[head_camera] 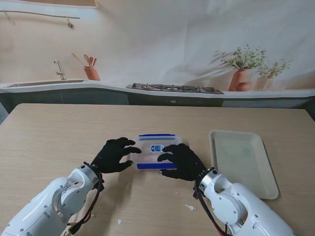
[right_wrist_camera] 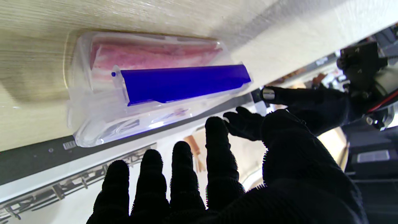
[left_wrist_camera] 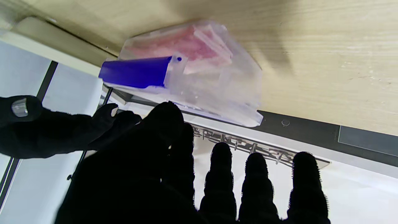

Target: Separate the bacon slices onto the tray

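A clear plastic box (head_camera: 156, 142) with blue latches (right_wrist_camera: 183, 82) lies lid-on at the table's middle. Pink bacon slices (right_wrist_camera: 149, 54) show through its wall, and the left wrist view also shows the bacon (left_wrist_camera: 174, 43) inside the box (left_wrist_camera: 211, 81). My black-gloved left hand (head_camera: 114, 155) is at the box's left end, fingers spread, holding nothing. My right hand (head_camera: 181, 161) hovers over the box's near right part and its near latch, fingers apart. Right of the box lies the pale tray (head_camera: 241, 157), nothing on it.
Small white scraps (head_camera: 189, 207) lie on the wood table near my right forearm, and another scrap (head_camera: 119, 221) sits by the left arm. A printed kitchen backdrop stands behind the table's far edge.
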{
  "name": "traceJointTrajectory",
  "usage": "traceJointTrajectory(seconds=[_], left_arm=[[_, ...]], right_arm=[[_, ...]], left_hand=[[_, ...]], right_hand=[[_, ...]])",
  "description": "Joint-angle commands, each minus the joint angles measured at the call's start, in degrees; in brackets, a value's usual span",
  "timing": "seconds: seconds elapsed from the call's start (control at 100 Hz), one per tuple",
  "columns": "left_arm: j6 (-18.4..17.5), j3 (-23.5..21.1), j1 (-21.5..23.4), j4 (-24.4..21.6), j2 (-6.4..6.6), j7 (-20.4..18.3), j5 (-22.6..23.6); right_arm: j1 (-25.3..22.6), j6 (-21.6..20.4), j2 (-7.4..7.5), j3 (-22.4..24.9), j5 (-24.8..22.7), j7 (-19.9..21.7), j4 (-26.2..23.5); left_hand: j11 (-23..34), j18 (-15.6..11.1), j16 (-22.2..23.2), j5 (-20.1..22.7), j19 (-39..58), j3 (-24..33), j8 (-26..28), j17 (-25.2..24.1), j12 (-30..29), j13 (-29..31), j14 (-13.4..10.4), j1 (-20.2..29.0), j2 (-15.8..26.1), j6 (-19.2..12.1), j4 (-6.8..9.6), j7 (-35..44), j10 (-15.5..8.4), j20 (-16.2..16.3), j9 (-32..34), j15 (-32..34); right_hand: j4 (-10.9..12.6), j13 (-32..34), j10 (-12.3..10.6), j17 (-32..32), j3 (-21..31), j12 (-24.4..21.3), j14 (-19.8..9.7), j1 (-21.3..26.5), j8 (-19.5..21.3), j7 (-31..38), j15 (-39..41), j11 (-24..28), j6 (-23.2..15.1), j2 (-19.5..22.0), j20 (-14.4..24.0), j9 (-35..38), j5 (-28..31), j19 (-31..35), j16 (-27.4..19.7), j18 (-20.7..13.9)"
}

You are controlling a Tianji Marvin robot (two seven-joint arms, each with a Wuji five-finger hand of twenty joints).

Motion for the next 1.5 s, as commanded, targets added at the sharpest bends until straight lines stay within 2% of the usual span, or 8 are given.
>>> traceJointTrajectory(seconds=[0.0, 0.19, 0.32, 0.89, 1.05, 1.22, 1.49], left_arm=[[0.53, 0.55, -0.54, 0.57, 0.18, -2.05, -0.29], [1.3, 2.01, -1.75, 1.47, 0.61, -3.96, 0.42], [1.74, 2.72, -2.34, 1.89, 0.91, -5.4, 0.87], [2.38, 3.57, -3.08, 2.84, 1.09, -6.35, 0.92], [2.4, 3.32, -2.85, 2.46, 1.16, -6.78, 0.95], [2.5, 3.13, -2.66, 2.15, 1.2, -7.18, 0.9], [2.82, 3.08, -2.54, 1.94, 1.23, -7.59, 0.8]], right_arm=[[0.01, -0.26, 0.04, -0.43, -0.66, 0.98, -0.01], [0.34, 0.47, 0.24, -1.08, -1.57, 1.51, 0.19], [0.71, 0.9, 0.42, -1.56, -2.82, 1.67, 0.48], [2.17, 2.18, 0.67, -3.68, -4.35, 2.14, 1.59], [2.47, 2.78, 0.79, -4.21, -4.58, 2.8, 1.52], [2.85, 2.9, 0.97, -4.67, -4.39, 4.12, 1.48], [3.0, 2.71, 0.96, -4.81, -3.43, 4.84, 1.37]], left_hand=[[0.85, -1.6, -0.85, -1.43, 2.45, 1.3, 0.33, -0.4, 0.73, 0.26, -1.94, 1.59, 0.82, -0.43, 0.0, -0.54, -2.38, -1.1, -0.35, 0.48], [0.88, -1.88, -1.34, -0.79, 2.74, 1.71, 0.35, -0.5, 0.74, 0.23, -2.14, -0.22, 0.19, 1.12, -0.05, -0.38, -2.53, -2.09, -0.86, 0.13], [0.77, -2.08, -1.61, -0.85, 2.67, 1.84, 0.38, -0.52, 0.67, 0.19, -2.49, -1.69, -0.08, 0.93, 0.19, -0.34, -2.96, -2.7, -1.16, -0.21], [0.75, -2.16, -1.65, -1.66, 2.83, 2.51, 0.82, -0.53, 0.6, 0.26, -2.28, -2.89, -0.51, 1.49, 0.48, 0.43, -2.47, -4.07, -1.46, -0.14], [0.75, -2.16, -1.55, -1.83, 2.89, 2.58, 0.87, -0.53, 0.59, 0.27, -2.16, -2.93, -0.56, 1.44, 0.47, 0.52, -2.42, -4.24, -1.49, 0.0], [0.75, -2.16, -1.52, -1.88, 2.87, 2.58, 0.89, -0.55, 0.58, 0.21, -1.96, -3.05, -0.55, 1.45, 0.45, 0.58, -2.39, -4.42, -1.48, 0.01], [0.74, -2.19, -1.48, -1.91, 2.88, 2.53, 0.87, -0.54, 0.57, 0.18, -1.81, -3.25, -0.45, 1.49, 0.45, 0.56, -2.56, -4.58, -1.35, 0.02]], right_hand=[[3.87, 0.05, -0.94, -0.49, -1.54, 0.47, -2.47, 0.76, 0.45, -0.91, 0.18, 1.13, -1.25, 1.85, 0.28, -0.23, 0.05, -2.24, 0.34, -2.15], [3.99, -0.19, -0.91, -0.66, -2.07, 0.49, -2.55, 1.06, 0.04, -1.56, 0.12, 1.19, -0.68, 1.98, 0.17, -0.52, -0.3, -2.48, 0.27, -2.2], [4.04, -0.29, -0.98, -0.66, -2.11, 0.54, -2.61, 1.06, -0.29, -2.1, 0.2, 1.3, -0.06, 2.07, 0.17, -0.8, -0.94, -2.51, 0.29, -2.17], [4.13, -0.69, -0.33, -0.52, -0.37, 0.93, -2.27, 0.05, -2.88, -5.22, 0.83, 2.46, 6.07, 1.54, 0.32, -2.73, -4.51, -2.46, 0.55, -1.92], [4.1, -0.71, -0.13, -0.48, 0.39, 1.1, -2.12, -0.04, -2.77, -4.1, 1.1, 3.06, 7.04, 1.15, 0.39, -2.51, -2.72, -2.39, 0.67, -1.79], [4.01, -0.83, -0.45, -0.58, 1.48, 1.11, -2.29, -0.05, -1.83, -1.3, 1.15, 3.23, 8.55, 0.67, 0.42, -2.52, 2.81, -2.42, 0.69, -1.79], [3.81, -0.89, -0.75, -0.8, 3.49, 1.12, -2.5, -0.16, -0.06, 1.5, 1.1, 3.45, 7.83, 0.16, 0.41, -2.41, 8.02, -2.54, 0.66, -1.63]])
